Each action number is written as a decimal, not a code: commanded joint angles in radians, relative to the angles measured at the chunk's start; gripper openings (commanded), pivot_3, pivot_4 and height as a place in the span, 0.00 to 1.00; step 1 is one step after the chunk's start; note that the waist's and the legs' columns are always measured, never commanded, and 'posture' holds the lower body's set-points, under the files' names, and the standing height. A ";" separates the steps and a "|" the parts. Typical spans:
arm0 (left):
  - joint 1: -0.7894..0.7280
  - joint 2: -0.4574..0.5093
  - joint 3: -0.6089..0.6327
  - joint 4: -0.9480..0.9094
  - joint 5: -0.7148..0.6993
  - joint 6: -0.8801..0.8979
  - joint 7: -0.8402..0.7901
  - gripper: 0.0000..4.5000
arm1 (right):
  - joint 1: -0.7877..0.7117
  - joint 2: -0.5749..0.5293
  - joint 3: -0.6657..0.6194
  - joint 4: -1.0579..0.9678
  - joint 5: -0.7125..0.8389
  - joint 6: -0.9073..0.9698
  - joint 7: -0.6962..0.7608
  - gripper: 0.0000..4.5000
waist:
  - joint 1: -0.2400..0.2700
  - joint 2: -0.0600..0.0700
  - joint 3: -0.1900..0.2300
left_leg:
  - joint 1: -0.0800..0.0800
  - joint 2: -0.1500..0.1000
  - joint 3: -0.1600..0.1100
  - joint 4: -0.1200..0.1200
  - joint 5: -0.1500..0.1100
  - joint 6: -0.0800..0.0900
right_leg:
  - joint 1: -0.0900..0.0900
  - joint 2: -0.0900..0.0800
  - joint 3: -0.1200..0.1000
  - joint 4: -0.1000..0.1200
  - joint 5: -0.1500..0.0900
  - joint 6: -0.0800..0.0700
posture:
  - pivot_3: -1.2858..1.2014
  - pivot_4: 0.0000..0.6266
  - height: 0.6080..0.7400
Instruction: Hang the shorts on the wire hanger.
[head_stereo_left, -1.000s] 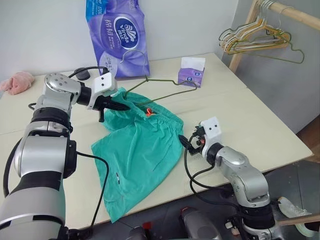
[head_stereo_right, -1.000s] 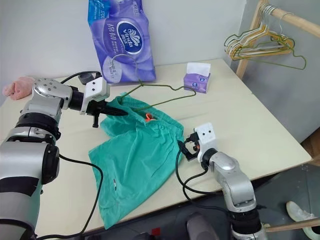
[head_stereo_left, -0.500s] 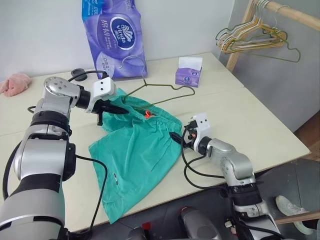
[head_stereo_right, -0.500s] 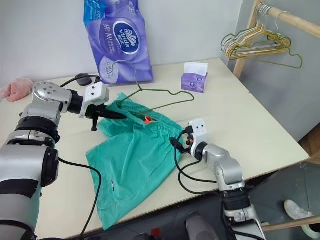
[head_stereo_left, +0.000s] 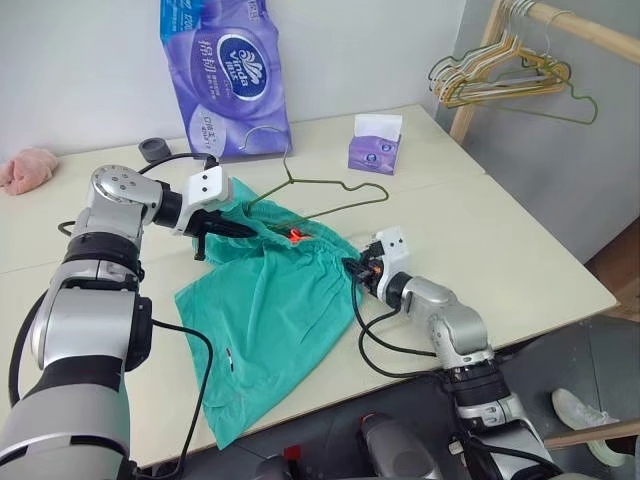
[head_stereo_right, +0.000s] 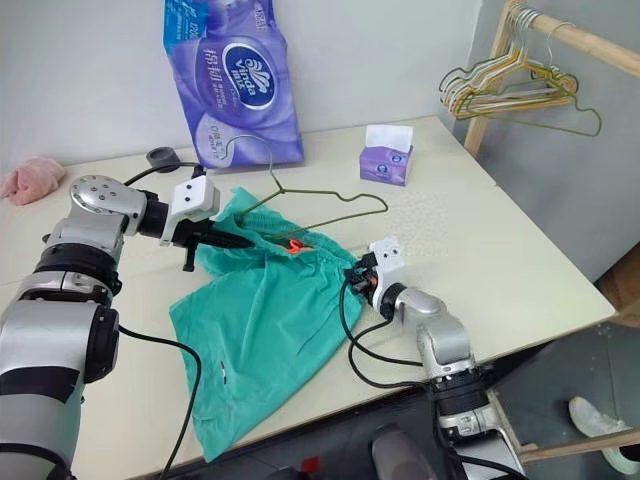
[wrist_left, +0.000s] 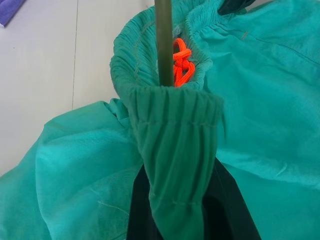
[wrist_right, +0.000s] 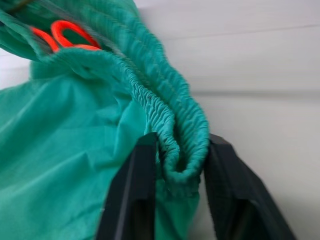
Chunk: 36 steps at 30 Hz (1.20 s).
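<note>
Notably, both grippers, left (head_stereo_left: 243, 228) and right (head_stereo_left: 352, 270), pinched the waistband of the shorts (head_stereo_left: 270, 310) on the table (head_stereo_left: 520, 250); the wire hanger (head_stereo_left: 330, 190) entered the waist. Judgement: keeping the band taut would help threading.

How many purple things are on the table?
2: the big purple tissue pack stands at the table's far edge by the wall, and the small purple tissue box sits to its right.

Looks like a plain room set up as a home laundry corner: a cream table (head_stereo_left: 520, 250) against a bare white wall (head_stereo_left: 90, 70), a big tissue pack (head_stereo_left: 225, 75), a tissue box (head_stereo_left: 375, 143), and hangers (head_stereo_left: 500, 80) bunched on a wooden rail (head_stereo_left: 580, 25).
</note>
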 joint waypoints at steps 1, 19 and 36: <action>-0.005 0.018 0.020 -0.040 -0.024 -0.007 -0.011 0.00 | 0.020 -0.020 -0.007 -0.085 -0.019 -0.004 -0.031 0.06 | 0.000 0.000 0.000 | 0.000 0.000 0.000 0.000 0.000 0.000 | 0.000 0.000 0.000 0.000 0.000 0.000 | 0.41 0.10 1.00; 0.019 0.102 -0.181 -0.224 -0.218 0.025 -0.089 0.00 | 0.148 -0.319 -0.224 -0.354 0.072 0.225 -0.051 0.01 | 0.009 0.000 0.000 | 0.000 0.000 0.001 0.000 0.000 0.000 | 0.001 0.000 0.001 -0.001 0.000 0.000 | 0.41 0.12 1.00; -0.017 0.123 -0.233 -0.097 -0.075 -0.227 -0.053 0.00 | 0.287 -0.565 -0.489 -0.754 0.326 0.502 -0.009 0.01 | 0.025 0.000 0.000 | -0.001 -0.001 0.003 0.001 0.000 0.000 | 0.002 0.004 0.002 -0.003 -0.001 0.001 | 0.40 0.15 1.00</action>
